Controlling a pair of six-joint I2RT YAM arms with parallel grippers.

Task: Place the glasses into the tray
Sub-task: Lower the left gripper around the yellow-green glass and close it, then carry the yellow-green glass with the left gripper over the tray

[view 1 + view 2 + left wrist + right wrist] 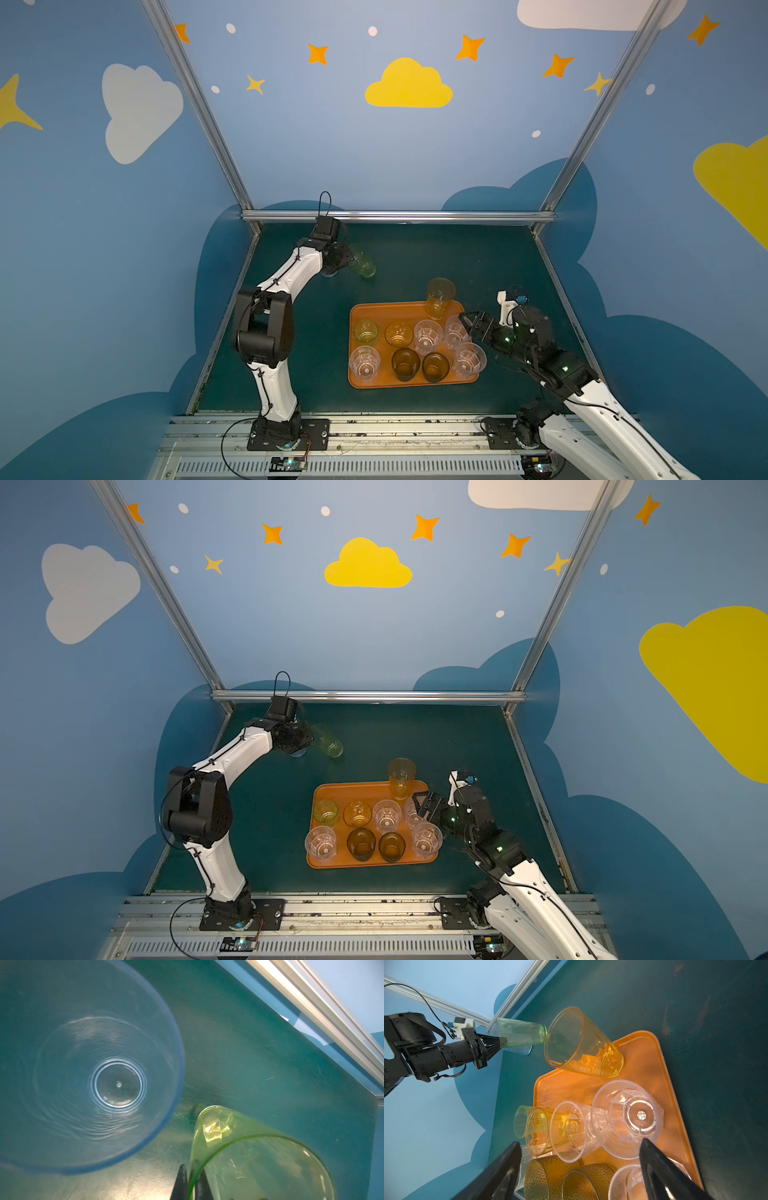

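At the far left of the tabletop (415, 257), the left end effector (351, 256) is pressed together on the rim of a tall green tumbler (365, 265), pinching its wall between the two fingers (181, 1180). The tumbler leans, and whether its base touches the surface cannot be told. Just beside it stands a pale blue tumbler (83, 1043), upright and apart from the tray. The orange tray (399, 309) lies near the middle-right and holds nine glasses. A tall amber tumbler (439, 297) stands at its far right corner. The others are a short yellow-green tumbler (365, 331), a short amber tumbler (399, 333), four clear faceted tumblers (428, 336) and two dark smoky tumblers (405, 363). The right end effector (468, 322) hangs spread wide over the tray's right edge, gripping nothing.
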